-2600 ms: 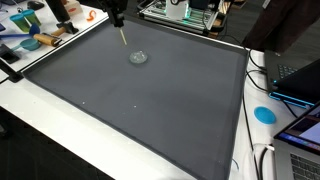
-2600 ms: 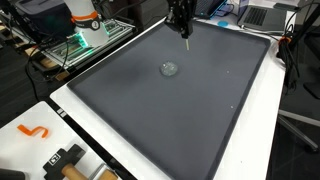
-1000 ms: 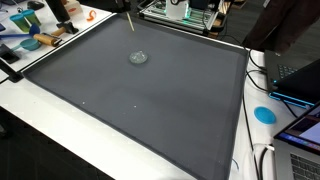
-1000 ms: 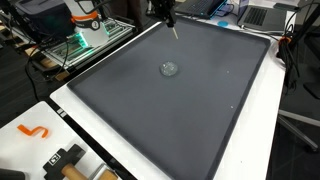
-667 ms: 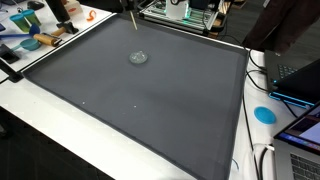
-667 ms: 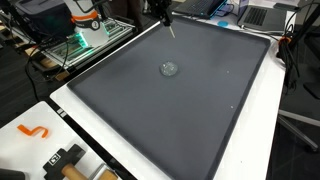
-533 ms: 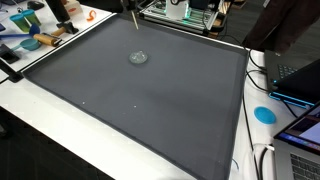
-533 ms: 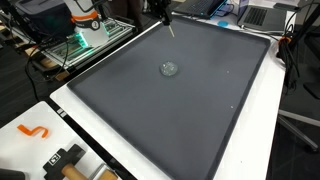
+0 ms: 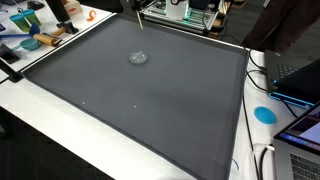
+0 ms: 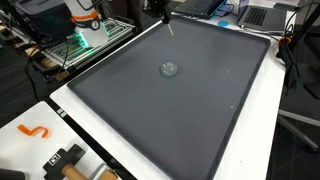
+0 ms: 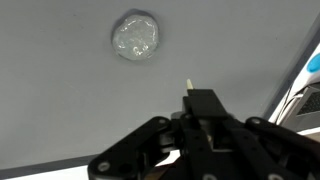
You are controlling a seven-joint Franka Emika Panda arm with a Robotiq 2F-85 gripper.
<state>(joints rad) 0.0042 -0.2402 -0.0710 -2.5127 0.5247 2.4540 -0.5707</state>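
My gripper (image 11: 204, 108) is shut on a thin pale stick (image 11: 188, 88) whose tip pokes out past the fingers. In both exterior views the gripper (image 9: 136, 5) (image 10: 160, 9) hangs high over the far edge of the dark grey mat (image 9: 150, 100) (image 10: 170, 110), with the stick (image 9: 138, 19) (image 10: 168, 25) pointing down at a slant. A small round translucent blob (image 9: 138, 57) (image 10: 169, 68) lies on the mat, apart from the stick. In the wrist view the blob (image 11: 137, 37) sits ahead and to the left of the stick tip.
The mat lies on a white table (image 10: 40, 150). An orange hook (image 10: 33, 130) and a black tool (image 10: 65, 160) lie near one corner. A blue disc (image 9: 264, 114), laptops and cables sit along one side. Clutter (image 9: 40, 38) and a green-lit metal frame (image 10: 85, 40) stand beyond the mat.
The gripper has risen and drifted toward the mat's far edge with the stick, away from the round blob. The blob has not moved.
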